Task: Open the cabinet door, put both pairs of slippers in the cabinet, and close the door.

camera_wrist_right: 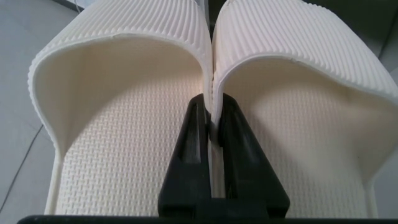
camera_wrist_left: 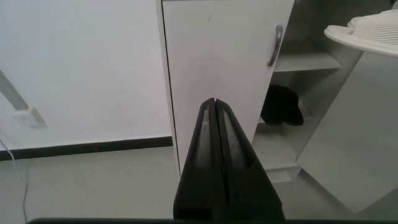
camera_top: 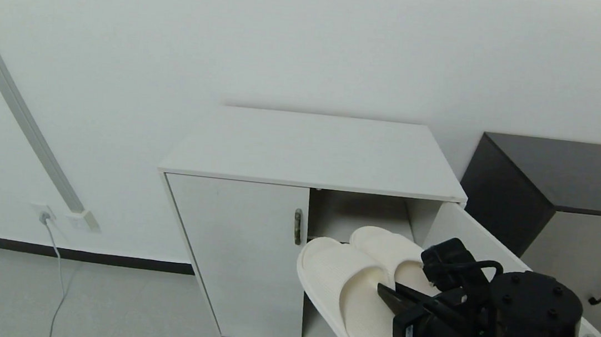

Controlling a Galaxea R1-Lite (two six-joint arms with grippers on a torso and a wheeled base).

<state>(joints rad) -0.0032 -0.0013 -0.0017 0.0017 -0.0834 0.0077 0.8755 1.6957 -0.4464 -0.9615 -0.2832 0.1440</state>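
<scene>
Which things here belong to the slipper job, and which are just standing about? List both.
Job: white wooden cabinet, its right door open; pair of cream ribbed slippers in the right end effector; dark slipper-like shape on a lower shelf.
Standing about: black-topped side cabinet; white wall socket with cable; grey wall trunking.

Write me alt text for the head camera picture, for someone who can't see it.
The right tool holds a pair of white slippers pinched together, toes toward the open right half of a white cabinet. Its left door is shut; the right door stands swung open.
</scene>
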